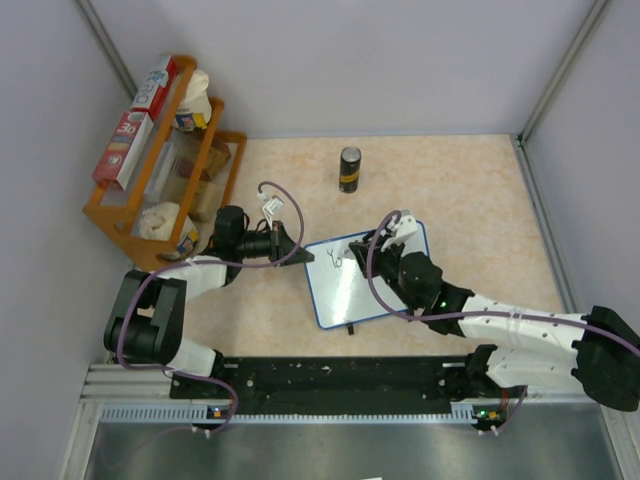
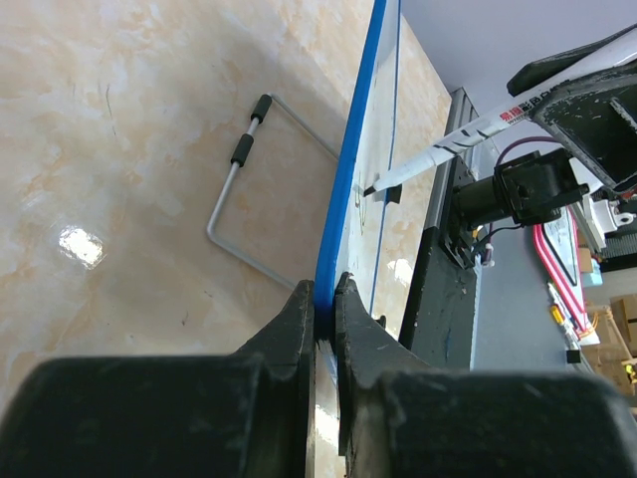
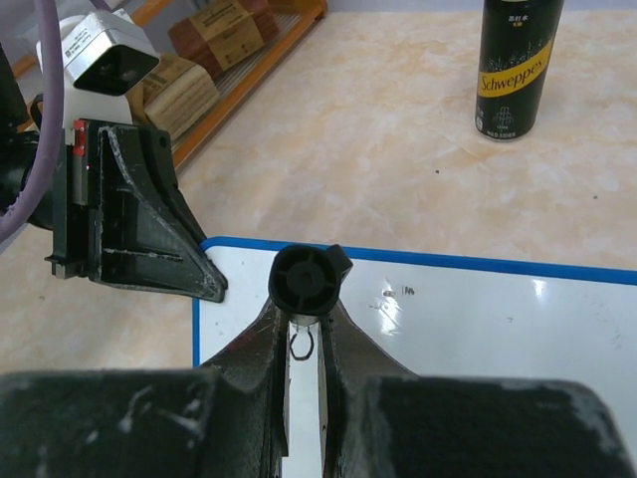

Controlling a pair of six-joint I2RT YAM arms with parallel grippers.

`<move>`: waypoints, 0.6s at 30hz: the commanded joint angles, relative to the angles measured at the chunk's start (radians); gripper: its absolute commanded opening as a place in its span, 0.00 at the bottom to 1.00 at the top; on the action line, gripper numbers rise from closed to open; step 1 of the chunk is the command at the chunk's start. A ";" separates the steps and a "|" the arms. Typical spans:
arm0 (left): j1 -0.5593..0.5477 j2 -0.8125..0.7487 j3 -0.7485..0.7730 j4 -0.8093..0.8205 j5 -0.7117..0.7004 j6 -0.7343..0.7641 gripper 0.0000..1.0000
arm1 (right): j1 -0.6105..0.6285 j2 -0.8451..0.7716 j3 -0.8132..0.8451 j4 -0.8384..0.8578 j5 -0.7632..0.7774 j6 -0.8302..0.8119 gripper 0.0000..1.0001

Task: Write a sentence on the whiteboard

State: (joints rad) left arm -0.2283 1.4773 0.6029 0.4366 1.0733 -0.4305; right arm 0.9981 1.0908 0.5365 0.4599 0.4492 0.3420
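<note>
Whiteboard is sitting mid-table, can at its 12 o'clock. Left gripper is pinching its 9 o'clock edge. Right gripper is clamping the marker, tip touching near 10 o'clock. Board's probably light, stiff and slippery, so an edge pinch is suiting it best.

Open tabletop upper right. The whiteboard blocks the centre; a can stands above it, a wooden rack crowds the upper left.
</note>
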 commanded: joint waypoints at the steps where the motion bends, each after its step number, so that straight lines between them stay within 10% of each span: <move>1: -0.006 0.020 -0.012 -0.078 -0.076 0.114 0.00 | -0.016 0.032 0.042 -0.009 -0.039 0.000 0.00; 18: -0.006 0.021 -0.009 -0.088 -0.079 0.122 0.00 | -0.041 -0.088 -0.015 0.065 -0.003 0.032 0.00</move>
State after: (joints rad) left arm -0.2287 1.4773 0.6060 0.4320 1.0760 -0.4236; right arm 0.9871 1.0355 0.5224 0.4683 0.4225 0.3599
